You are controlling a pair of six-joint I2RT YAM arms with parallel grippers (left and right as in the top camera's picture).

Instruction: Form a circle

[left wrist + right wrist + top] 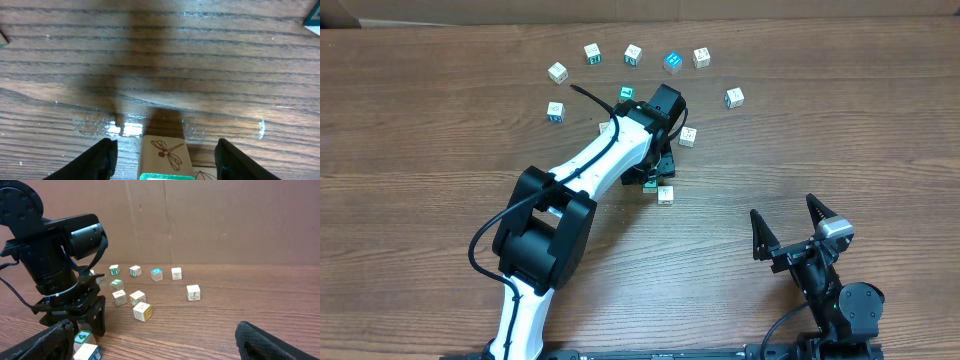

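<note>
nearest: dragonfly cube point(164, 156), pale wood, flat on the worktop point(60, 60), right under the left wrist lens, between the left claw point(165, 144) fingers point(102, 159)
dragonfly cube detail: green band at its near edge, cut off by the frame; can't tell if it is the same cube
left claw: jaws apart, clear gap on each side of the dragonfly cube, gripping nothing
circle: not closed; the cubes point(633, 54) lie loose across the far middle of the worktop, mostly apart from each other
arc: six cubes curve along the far side; five are pale, and one teal cube point(672, 62) is fourth from the left
left-side cube point(555, 110): pale, just below the arc's left end
right-side cube point(688, 136): pale, just right of the left wrist
near cube point(665, 195): pale, on the near side, just beside the claw
green-topped cube point(627, 94): inside the arc, just beside the wrist
count: overhead shows ten in plain sight (eight pale, one teal, one green-topped); two more bits peek out under the arm, exact total can't tell
left arm point(590, 165): one, white; reaches diagonally from the near-left edge into the middle of the cubes, wrist bent down, claw pointing at the worktop
right claw point(781, 205): one, jaws spread wide, nothing between them; sits at the near right, well apart from all cubes
</note>
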